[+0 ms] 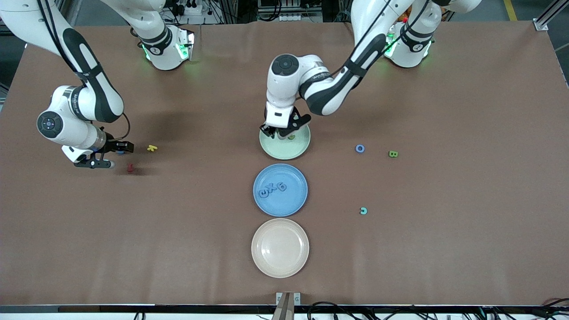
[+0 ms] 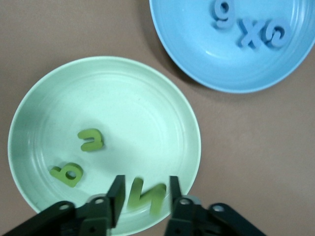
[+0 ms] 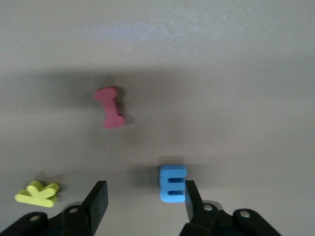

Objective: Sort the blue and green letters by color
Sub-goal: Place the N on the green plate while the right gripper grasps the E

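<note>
My left gripper [image 1: 284, 132] hangs open low over the pale green plate [image 1: 275, 150]. In the left wrist view a green N [image 2: 146, 195] sits between its fingers [image 2: 145, 183] with a gap on each side, over the plate [image 2: 123, 98]. Two more green letters [image 2: 91, 139] lie in that plate. The blue plate [image 1: 295, 200] holds three blue letters [image 1: 272, 189]. My right gripper [image 1: 119, 155] is open just above the table at the right arm's end. In its wrist view a blue E [image 3: 172, 183] lies by one finger, inside the open gripper [image 3: 145, 189].
A blue O [image 1: 360, 148], a green B [image 1: 393, 154] and a teal C [image 1: 363, 210] lie loose toward the left arm's end. A yellow piece [image 1: 152, 148] and a dark red piece [image 1: 130, 167] lie by my right gripper. A cream plate [image 1: 280, 247] sits nearest the camera.
</note>
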Tool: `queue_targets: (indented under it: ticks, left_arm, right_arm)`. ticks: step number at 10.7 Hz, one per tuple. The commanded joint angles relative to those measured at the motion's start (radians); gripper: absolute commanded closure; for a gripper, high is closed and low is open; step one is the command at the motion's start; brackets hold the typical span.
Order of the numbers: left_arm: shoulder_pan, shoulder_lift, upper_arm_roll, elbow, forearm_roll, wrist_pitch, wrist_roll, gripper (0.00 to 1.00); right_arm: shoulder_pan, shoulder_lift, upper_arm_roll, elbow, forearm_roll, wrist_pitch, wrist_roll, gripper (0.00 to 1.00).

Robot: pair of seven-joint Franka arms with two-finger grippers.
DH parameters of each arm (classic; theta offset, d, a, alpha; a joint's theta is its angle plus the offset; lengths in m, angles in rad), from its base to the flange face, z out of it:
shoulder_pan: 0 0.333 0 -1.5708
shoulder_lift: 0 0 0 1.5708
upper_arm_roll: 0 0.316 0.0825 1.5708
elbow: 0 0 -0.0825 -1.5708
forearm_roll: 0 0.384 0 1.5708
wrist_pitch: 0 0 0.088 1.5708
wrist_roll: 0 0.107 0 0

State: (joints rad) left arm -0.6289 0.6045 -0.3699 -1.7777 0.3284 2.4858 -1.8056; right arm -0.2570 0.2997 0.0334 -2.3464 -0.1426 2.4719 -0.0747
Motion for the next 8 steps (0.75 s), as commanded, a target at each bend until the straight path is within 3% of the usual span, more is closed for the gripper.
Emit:
queue_targets:
  ticks: [1, 4, 6, 8]
  left_arm:
    - [-0.032, -0.005, 0.016, 0.000, 0.067, -0.079, -0.031, 0.00]
    - [0.035, -0.023, 0.017, -0.006, 0.072, -0.102, 0.012, 0.00]
    - [0.093, -0.040, 0.013, -0.029, 0.072, -0.178, 0.185, 0.00]
    - [0.159, -0.095, 0.006, -0.110, 0.073, -0.177, 0.320, 0.00]
  right_arm:
    - [-0.022, 0.010, -0.009, -0.008, 0.000, 0.025, -0.048, 0.28]
    - [-0.044, 0.018, -0.009, -0.008, 0.001, 0.035, -0.069, 0.36]
    - [-0.056, 0.033, -0.009, -0.013, 0.001, 0.059, -0.070, 0.40]
    - [-0.056, 0.042, -0.009, -0.016, 0.001, 0.071, -0.070, 0.49]
